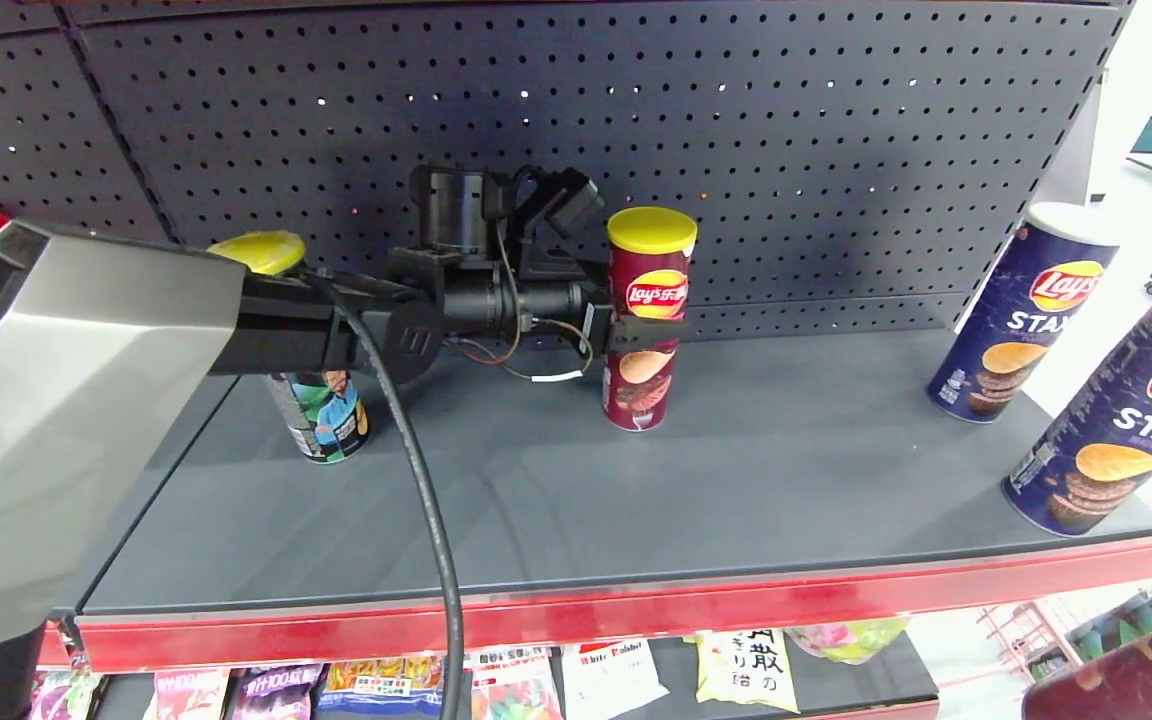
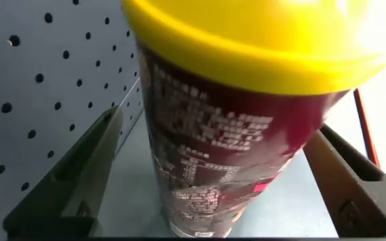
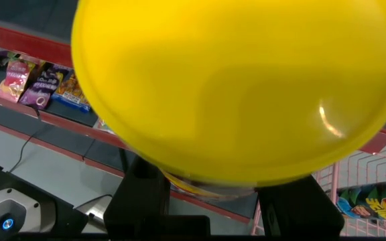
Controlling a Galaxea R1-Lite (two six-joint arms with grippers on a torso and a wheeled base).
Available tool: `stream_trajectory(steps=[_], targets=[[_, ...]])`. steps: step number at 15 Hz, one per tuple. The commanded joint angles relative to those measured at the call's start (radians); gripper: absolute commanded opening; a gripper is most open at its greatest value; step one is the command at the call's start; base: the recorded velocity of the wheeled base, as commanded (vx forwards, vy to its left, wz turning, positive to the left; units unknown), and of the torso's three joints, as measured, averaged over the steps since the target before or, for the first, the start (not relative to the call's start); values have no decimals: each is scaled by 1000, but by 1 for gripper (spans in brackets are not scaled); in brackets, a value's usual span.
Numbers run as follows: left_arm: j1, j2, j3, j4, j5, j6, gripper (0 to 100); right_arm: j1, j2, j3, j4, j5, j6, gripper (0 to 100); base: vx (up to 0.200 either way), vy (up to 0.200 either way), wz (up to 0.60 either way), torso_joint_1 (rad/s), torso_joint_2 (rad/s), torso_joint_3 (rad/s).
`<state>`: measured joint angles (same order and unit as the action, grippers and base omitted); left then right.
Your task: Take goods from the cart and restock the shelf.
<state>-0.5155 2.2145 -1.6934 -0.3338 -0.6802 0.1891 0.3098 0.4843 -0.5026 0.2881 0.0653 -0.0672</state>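
The red can (image 1: 650, 262) stands upright on the shelf (image 1: 736, 480), mid-far. The left pincer (image 1: 644, 335) is spread around it with a gap showing, so it seems placed. The right pincer (image 3: 210, 201) grips another yellow-lidded can (image 3: 233, 87) at near right, not yet shelved.

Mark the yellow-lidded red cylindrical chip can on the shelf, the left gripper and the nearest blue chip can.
yellow-lidded red cylindrical chip can (image 1: 639, 385): head view, printed side.
left gripper (image 2: 214, 134): left wrist view, midway between fingertips.
nearest blue cylindrical chip can (image 1: 1121, 425): head view, printed side.
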Motion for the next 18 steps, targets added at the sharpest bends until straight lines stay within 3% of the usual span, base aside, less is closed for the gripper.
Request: stream_trajectory(steps=[1, 2, 12, 14, 15, 18], targets=[[-8, 4, -3, 1, -1, 0, 100, 2, 0, 1, 0, 1, 0, 0, 0, 0, 0, 0, 0, 0], [-8, 5, -3, 1, -1, 0, 0, 2, 0, 1, 0, 1, 0, 0, 0, 0, 0, 0, 0, 0], [-21, -76, 31, 29, -44, -4, 0, 2, 2, 4, -4, 2, 1, 0, 0, 0, 0, 0, 0, 0], [-38, -128, 84, 32, -44, -16, 0, 2, 2, 1, -4, 4, 1, 0, 0, 0, 0, 0, 0, 0], [-55, -187, 169, 29, -44, -16, 0, 2, 4, 1, -6, 5, 1, 0, 0, 0, 0, 0, 0, 0], [-75, -266, 304, 21, -42, -13, 0, 2, 4, 1, -6, 7, 1, 0, 0, 0, 0, 0, 0, 0]])
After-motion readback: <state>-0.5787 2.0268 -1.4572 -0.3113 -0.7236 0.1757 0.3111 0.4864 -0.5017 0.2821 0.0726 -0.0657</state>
